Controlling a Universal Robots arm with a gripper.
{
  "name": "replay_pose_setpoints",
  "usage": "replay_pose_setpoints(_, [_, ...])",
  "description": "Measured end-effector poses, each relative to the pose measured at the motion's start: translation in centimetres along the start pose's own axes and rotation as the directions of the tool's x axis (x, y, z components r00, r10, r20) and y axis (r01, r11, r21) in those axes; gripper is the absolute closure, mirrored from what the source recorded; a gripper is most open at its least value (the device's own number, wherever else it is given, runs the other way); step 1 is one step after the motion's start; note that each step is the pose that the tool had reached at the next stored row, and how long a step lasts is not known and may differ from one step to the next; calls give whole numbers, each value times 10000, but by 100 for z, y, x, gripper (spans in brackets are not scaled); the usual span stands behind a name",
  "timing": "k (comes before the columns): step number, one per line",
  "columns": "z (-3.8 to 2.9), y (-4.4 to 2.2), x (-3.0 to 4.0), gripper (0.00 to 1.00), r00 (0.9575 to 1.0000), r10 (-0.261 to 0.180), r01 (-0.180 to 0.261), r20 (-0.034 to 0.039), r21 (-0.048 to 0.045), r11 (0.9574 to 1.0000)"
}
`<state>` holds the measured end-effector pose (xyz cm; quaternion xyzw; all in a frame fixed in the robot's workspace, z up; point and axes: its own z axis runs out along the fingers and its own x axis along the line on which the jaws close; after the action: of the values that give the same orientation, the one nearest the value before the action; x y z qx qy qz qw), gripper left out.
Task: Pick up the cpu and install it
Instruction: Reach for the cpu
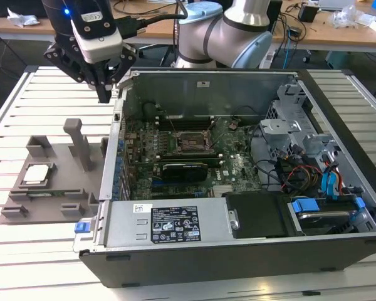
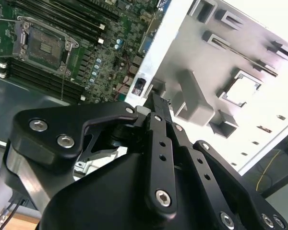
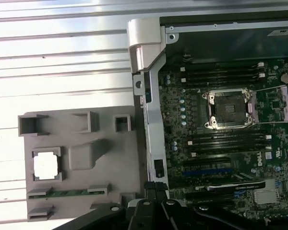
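Fig. 1. The arm [image 1: 238,37] is reaching across from beyond the far wall of the computer case [image 1: 238,266]. The gripper [image 1: 105,94] is pointing straight down just outside the case's far corner on the exterior view's left (fingers [image 2: 157,120] pressing together, gripping nothing).

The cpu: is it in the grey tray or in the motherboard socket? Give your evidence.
In the tray: the cpu lies flat in a tray recess; the socket is empty.

The labels [image 1: 175,224] on the power supply [image 1: 125,227] cannot be read.
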<state>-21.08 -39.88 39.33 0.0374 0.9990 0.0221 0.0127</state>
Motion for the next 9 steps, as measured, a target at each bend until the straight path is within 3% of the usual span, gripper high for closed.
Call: replay_pose_setpoints(9, [-3,-7,94,89,10000,-1,1,0,0,10000])
